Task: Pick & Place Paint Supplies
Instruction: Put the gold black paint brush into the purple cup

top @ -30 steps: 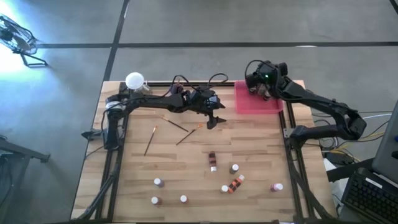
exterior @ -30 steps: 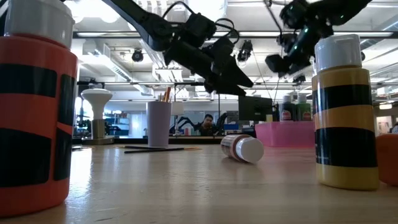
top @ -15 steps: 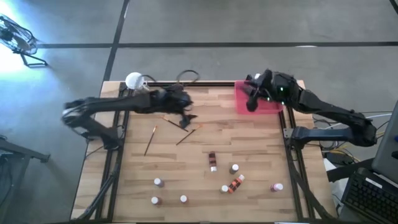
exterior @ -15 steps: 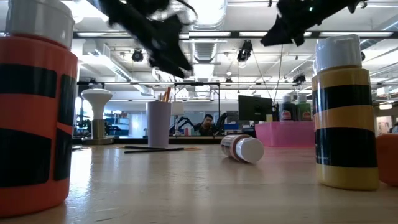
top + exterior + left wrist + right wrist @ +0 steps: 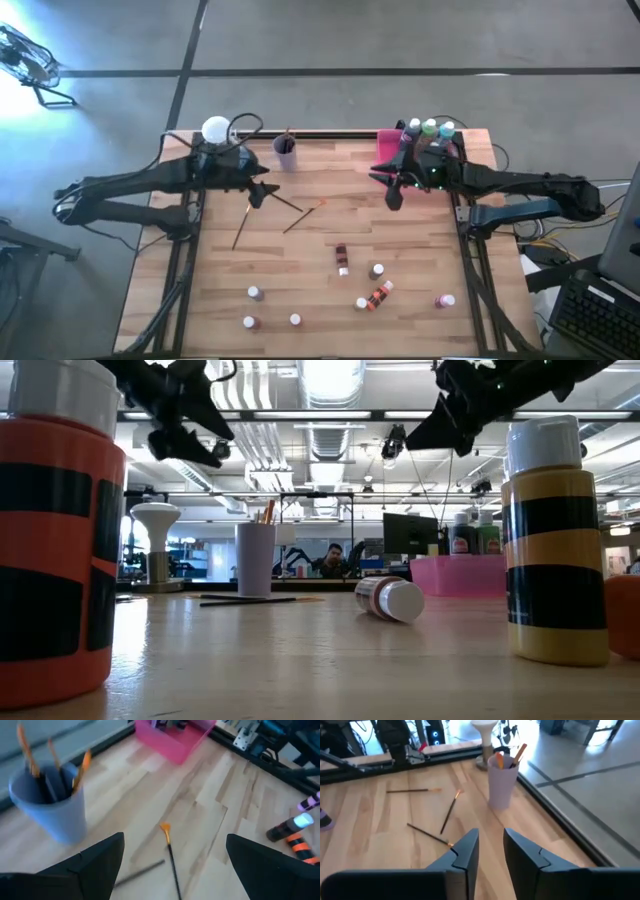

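Observation:
My left gripper [image 5: 258, 192] [image 5: 170, 870] hovers open and wide above the far left part of the table, over thin brushes [image 5: 285, 204] [image 5: 171, 854] that lie flat on the wood. My right gripper [image 5: 392, 194] [image 5: 491, 851] hangs just left of the pink tray [image 5: 408, 165], fingers a narrow gap apart and holding nothing. Three white-capped bottles [image 5: 430, 128] stand along the tray's far side. Several more bottles [image 5: 377, 270] stand or lie on the near half of the table; two lie on their sides [image 5: 390, 598]. More brushes stand in the lilac cup [image 5: 286, 153] [image 5: 501, 780].
A white lamp-like stand [image 5: 216, 130] sits at the far left corner. Close to the low camera stand an orange-and-black bottle [image 5: 55, 540] and a yellow-and-black one [image 5: 556, 540]. Bare wood lies between the brushes and the near bottles. A person sits in the room behind.
My left gripper has swung from the far middle of the table toward the left edge, uncovering the lilac cup. My right gripper has moved off the pink tray toward the table's left and near side, leaving the bottles in the tray in plain sight.

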Robot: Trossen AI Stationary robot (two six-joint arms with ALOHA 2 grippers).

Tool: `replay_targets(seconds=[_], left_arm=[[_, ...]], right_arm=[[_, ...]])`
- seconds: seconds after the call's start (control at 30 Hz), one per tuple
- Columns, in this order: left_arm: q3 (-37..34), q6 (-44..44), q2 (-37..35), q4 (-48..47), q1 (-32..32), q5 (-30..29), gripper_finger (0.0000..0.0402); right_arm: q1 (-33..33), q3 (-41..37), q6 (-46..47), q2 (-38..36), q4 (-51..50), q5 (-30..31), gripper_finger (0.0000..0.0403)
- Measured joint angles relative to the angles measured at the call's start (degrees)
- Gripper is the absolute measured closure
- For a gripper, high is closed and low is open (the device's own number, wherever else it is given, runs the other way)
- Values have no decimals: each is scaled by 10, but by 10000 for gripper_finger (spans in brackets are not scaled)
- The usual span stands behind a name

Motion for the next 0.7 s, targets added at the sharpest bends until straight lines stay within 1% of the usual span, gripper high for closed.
replay_targets(seconds=[0.1, 0.2, 0.33, 0.4, 0.47, 0.57, 0.63, 0.7], left_arm=[[-23, -57, -6, 0, 0, -1, 46], [-46, -85, -4, 2, 0, -2, 46], [-73, -129, 8, -1, 3, 2, 46], [-76, -176, 15, -24, 4, 3, 47], [-72, -200, 27, -65, 3, 0, 51], [-61, -232, 54, -138, -8, -32, 60], [-54, -244, 74, -163, -14, -49, 66], [-50, -259, 96, -179, -18, -51, 71]], right_arm=[[2, -24, 1, 10, 29, 0, 331], [1, -42, -2, 15, 55, 2, 340], [1, -41, -24, 14, 59, 39, 349], [1, -37, -27, 8, 64, 47, 353], [1, -34, -34, 4, 66, 48, 355], [1, -33, -37, 1, 64, 47, 354], [1, -34, -37, 0, 64, 48, 350], [1, -34, -35, 0, 64, 48, 345]])
